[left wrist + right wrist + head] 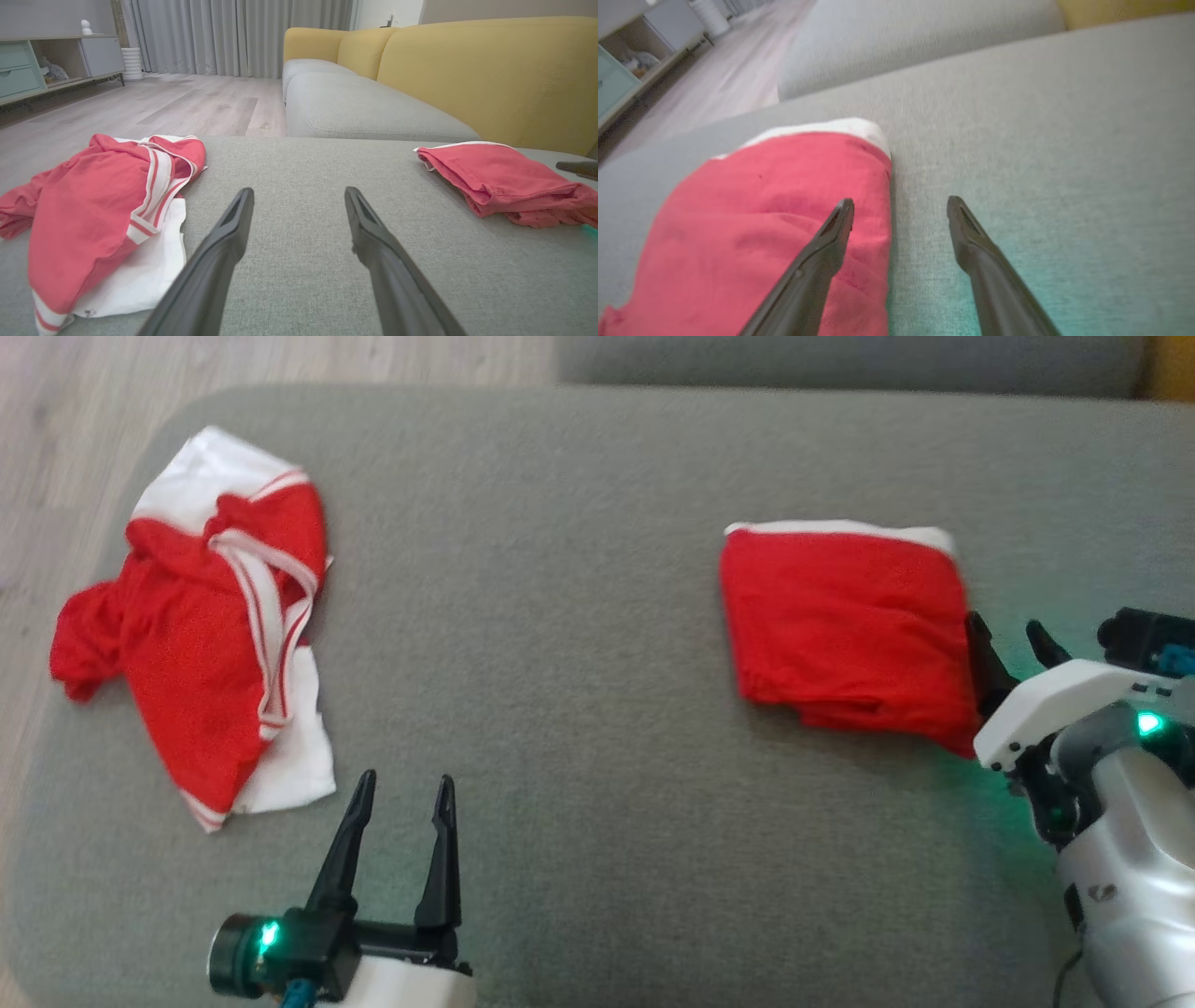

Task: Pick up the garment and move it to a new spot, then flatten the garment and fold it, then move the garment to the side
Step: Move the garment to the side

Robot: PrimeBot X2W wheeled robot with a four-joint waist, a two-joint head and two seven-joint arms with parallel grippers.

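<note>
1. Hovering low over the front part of the grey ottoman, the left gripper has its two dark fingers spread wide with nothing between them. In the left wrist view, bare grey fabric shows through the gap.
2. That gripper touches no cloth. The crumpled garment lies just to its left, apart from the fingertips.
3. The right gripper is likewise spread wide and holds nothing. It sits at the right-hand edge of the folded garment, fingers pointing toward the ottoman's back edge.
4. In the right wrist view, one finger lies across the folded garment's right margin and the other is over bare ottoman. I cannot tell whether that finger presses on the cloth or hangs just above it.
5. The folded garment is a compact, roughly square red packet. A narrow white band runs along its far side, stacked layers show at its near side, and a few soft creases cross the top. It lies in the right half of the ottoman, nearer the right edge and about midway between front and back.
6. The crumpled garment is red with white panels and red-and-white striped trim, and it is rumpled and unfolded. It lies close to the ottoman's left edge, with one red bunch reaching toward that edge and a white panel toward the back-left corner.
7. The two garments are well apart, with bare grey upholstery between them.
</note>
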